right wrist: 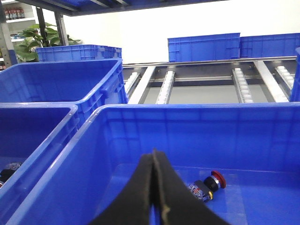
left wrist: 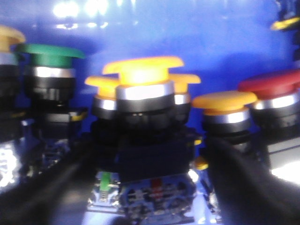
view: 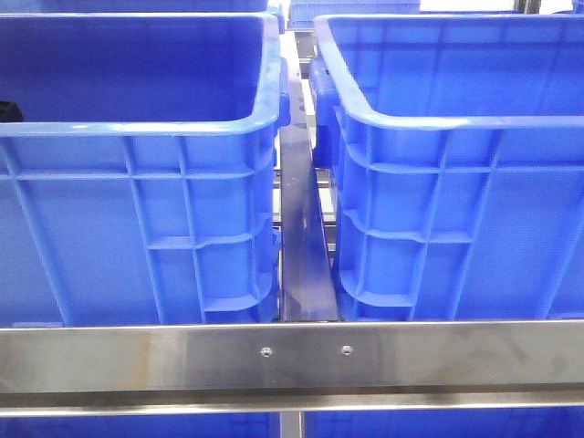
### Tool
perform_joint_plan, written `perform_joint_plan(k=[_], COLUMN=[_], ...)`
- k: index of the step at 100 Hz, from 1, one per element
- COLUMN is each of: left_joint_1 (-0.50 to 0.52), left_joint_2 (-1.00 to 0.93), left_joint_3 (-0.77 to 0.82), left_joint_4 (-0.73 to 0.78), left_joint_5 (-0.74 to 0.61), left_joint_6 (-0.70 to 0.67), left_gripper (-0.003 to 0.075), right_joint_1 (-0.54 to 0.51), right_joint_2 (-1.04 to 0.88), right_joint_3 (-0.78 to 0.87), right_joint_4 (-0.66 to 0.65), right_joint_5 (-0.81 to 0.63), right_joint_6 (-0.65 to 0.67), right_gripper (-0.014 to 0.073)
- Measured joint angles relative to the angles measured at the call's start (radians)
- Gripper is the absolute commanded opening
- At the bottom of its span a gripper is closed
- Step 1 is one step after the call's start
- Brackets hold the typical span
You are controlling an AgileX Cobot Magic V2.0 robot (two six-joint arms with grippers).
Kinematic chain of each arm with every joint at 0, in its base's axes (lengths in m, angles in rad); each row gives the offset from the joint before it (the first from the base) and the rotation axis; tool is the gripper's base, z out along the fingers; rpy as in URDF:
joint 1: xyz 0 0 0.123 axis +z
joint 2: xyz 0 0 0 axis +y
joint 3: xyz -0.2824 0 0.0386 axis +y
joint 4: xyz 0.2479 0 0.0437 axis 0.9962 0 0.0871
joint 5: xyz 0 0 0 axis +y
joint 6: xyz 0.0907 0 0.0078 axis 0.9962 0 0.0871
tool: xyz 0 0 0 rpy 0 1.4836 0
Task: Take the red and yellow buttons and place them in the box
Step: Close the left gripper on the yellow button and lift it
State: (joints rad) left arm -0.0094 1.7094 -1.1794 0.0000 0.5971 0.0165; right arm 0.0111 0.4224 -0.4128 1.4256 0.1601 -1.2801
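Note:
Deep in the left blue bin [view: 137,128], a yellow button [left wrist: 143,70] stands upright on its black body with several others around it. My left gripper [left wrist: 146,147] is open, one dark finger [left wrist: 51,187] on each side of that body; the blur hides whether they touch. Close by are another yellow button [left wrist: 225,101], a red button [left wrist: 272,84] and a green one [left wrist: 49,51]. My right gripper [right wrist: 154,157] is shut and empty above the box [right wrist: 187,122], the right-hand bin [view: 456,119]. A red button [right wrist: 208,185] lies on its floor.
The two bins stand side by side with a narrow metal gap [view: 301,228] between them, behind a steel front rail [view: 292,356]. Beyond the box runs a roller conveyor [right wrist: 211,84] with more blue crates [right wrist: 204,47] at its far end. Of the arms, only a bit of the left gripper shows in the front view.

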Motion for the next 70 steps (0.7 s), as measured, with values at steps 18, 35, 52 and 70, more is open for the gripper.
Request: perform_joint_plan(k=[18,35,52,70], left_joint_1=[0.0,0.0,-0.005,-0.055], left_joint_2=[0.0,-0.004,-0.081,-0.213], left_joint_3=[0.0,0.0,0.0,0.0], left_joint_4=[-0.007,-0.007,-0.007,-0.007], left_joint_5=[0.004,0.012,0.044,0.089], left_joint_6=[-0.001,-0.001,-0.001,-0.001], left_gripper=[0.0099,0.0062,0.0062,0.0062], right_joint_1=[0.0,0.0,0.0,0.0], right_joint_2=[0.0,0.0,0.0,0.0], right_joint_3=[0.0,0.0,0.0,0.0], right_joint_4=[0.0,0.0,0.0,0.0], right_joint_5=[-0.003,-0.003,-0.006,-0.006], right_joint_6=[0.0,0.0,0.0,0.0], right_gripper=[-0.0067,-0.0067,-0.0067,-0.0067])
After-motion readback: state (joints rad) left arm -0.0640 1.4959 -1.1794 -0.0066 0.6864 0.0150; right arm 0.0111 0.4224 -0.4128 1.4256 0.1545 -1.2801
